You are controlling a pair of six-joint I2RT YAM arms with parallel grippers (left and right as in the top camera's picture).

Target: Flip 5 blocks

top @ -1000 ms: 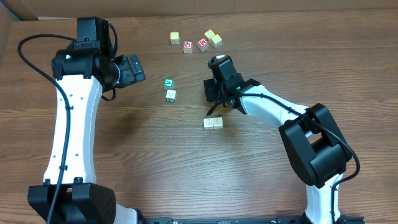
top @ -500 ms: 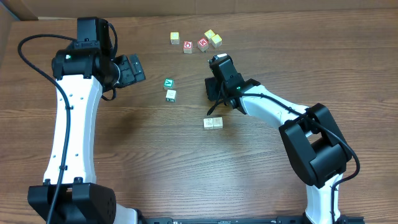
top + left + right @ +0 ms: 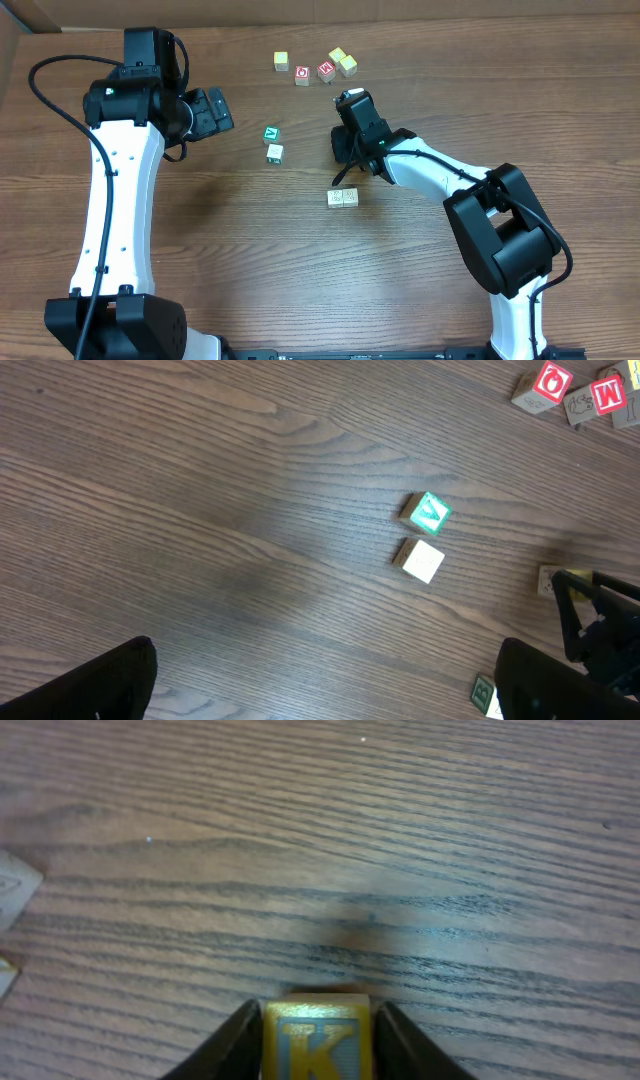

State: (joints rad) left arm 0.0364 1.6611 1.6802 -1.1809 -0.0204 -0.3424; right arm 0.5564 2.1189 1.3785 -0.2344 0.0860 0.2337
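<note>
Block with yellow K (image 3: pixel 317 1045) sits between the closing fingers of right gripper (image 3: pixel 318 1016), arm stretched low over table (image 3: pixel 420 840); left gripper (image 3: pixel 330 685) hangs released

Light: even, diffuse, moderately bright.
Faint soft shadows on table (image 3: pixel 250 585); yellow block (image 3: pixel 318 1042) close-up slightly out of focus.

Seen from overhead, a cluster of five blocks (image 3: pixel 326 71) is sitting on the bench (image 3: pixel 300 270) at the upper centre of the frame. Below and left of it, two blocks (image 3: pixel 275 153) are lying one just above the other. Right of them, the right end effector (image 3: pixel 343 150) is closing on a block (image 3: pixel 317 1045). Just below it, a touching pair (image 3: pixel 343 197) is lying side by side. The left end effector (image 3: pixel 213 110) is hanging at upper left.
</note>
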